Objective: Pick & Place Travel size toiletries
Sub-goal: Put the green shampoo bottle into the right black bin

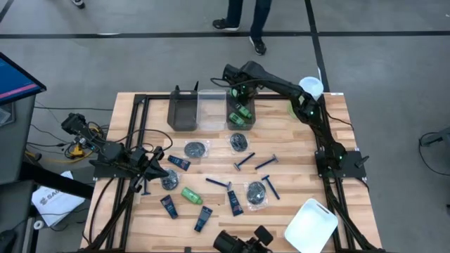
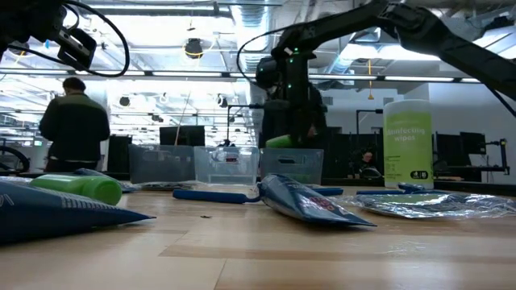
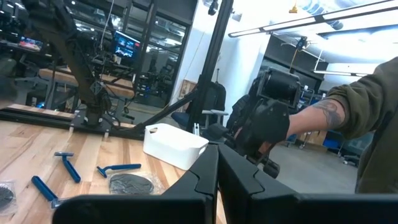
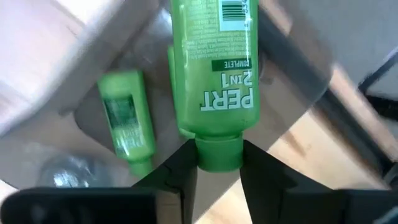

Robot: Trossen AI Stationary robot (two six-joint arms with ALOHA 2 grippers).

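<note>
My right gripper is over the right-hand grey bin at the table's far side, shut on a bright green mini bottle. Two other green bottles lie in that bin. On the table lie another green bottle, navy tubes, blue razors and grey crinkly packets. My left gripper is shut and empty at the table's left, beside a packet. My right gripper pinches the green bottle's cap between its two fingers, one on each side. The fingers come from above, and the bottle's body reaches past the fingertips down toward the bin. In the low view the bottle shows just above the bin's rim.
A dark bin and a clear bin stand left of the grey one. A tall green canister with white lid stands at the far right. A white tray lies near the right front corner. A person's arm shows beyond the table.
</note>
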